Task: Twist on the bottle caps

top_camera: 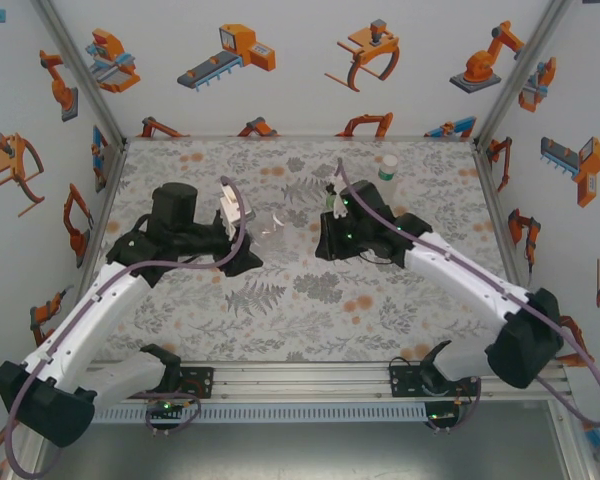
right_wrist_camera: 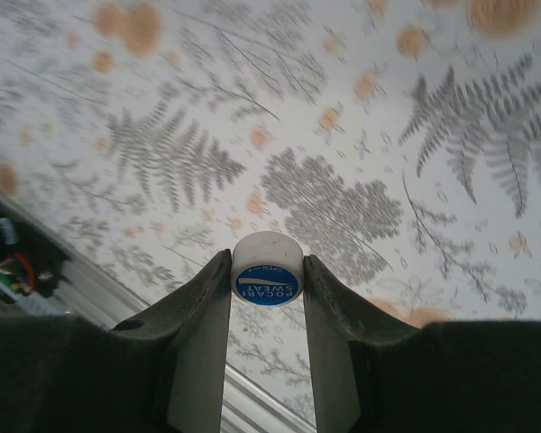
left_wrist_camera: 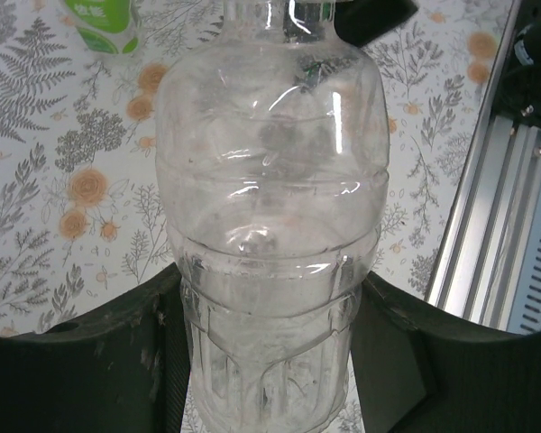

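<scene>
My left gripper point(left_wrist_camera: 270, 281) is shut on the ribbed lower body of a plain clear bottle point(left_wrist_camera: 270, 180), which lies level above the table and points toward the right arm. From above, that bottle point(top_camera: 272, 223) sits between the left gripper point(top_camera: 254, 236) and the right gripper point(top_camera: 325, 234). In the right wrist view, my right gripper point(right_wrist_camera: 267, 271) is shut on a white bottle cap point(right_wrist_camera: 267, 267) with a blue printed top, pinched at the fingertips above the floral table. A bottle with a green label band point(top_camera: 388, 168) stands at the back right; another green item shows in the left wrist view point(left_wrist_camera: 104, 23).
The floral table point(top_camera: 300, 300) is walled on three sides by white panels with orange prints. An aluminium rail point(top_camera: 310, 380) runs along the near edge by the arm bases. The right arm's cable loops near the labelled bottle.
</scene>
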Available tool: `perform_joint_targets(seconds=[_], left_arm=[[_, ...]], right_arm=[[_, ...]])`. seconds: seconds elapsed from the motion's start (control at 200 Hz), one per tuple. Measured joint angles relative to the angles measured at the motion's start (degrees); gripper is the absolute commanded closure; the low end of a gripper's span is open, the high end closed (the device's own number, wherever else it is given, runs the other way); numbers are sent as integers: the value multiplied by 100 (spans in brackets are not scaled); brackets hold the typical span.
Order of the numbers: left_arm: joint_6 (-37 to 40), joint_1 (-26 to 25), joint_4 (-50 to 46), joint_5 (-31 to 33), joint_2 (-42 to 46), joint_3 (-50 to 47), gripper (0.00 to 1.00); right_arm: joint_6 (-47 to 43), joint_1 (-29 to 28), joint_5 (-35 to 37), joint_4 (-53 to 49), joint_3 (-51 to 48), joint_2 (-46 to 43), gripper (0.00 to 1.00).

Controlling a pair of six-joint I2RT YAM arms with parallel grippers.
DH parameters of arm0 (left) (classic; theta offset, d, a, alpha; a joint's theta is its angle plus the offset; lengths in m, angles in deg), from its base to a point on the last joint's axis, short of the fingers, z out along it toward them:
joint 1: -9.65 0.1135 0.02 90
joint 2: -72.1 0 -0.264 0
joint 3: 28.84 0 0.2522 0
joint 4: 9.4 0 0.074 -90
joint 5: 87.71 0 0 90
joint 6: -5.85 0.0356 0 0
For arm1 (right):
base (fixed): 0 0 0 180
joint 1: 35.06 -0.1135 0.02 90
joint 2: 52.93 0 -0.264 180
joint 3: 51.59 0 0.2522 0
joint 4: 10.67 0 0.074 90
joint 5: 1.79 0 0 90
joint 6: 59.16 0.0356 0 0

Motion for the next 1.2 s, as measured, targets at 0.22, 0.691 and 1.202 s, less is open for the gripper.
perform_joint_targets(seconds=[0.22, 0.691, 1.202], left_arm=[[522, -214, -293, 39, 129, 240, 92], [1281, -1056, -1137, 452, -57, 1078, 95], [1443, -1279, -1279, 710, -227, 1296, 95]], right_arm=[[-656, 22, -881, 1012, -175, -1207, 87], [-2496, 24, -2706, 669, 702, -1593, 89], [-3554, 24, -3506, 127, 1082, -1434, 90]])
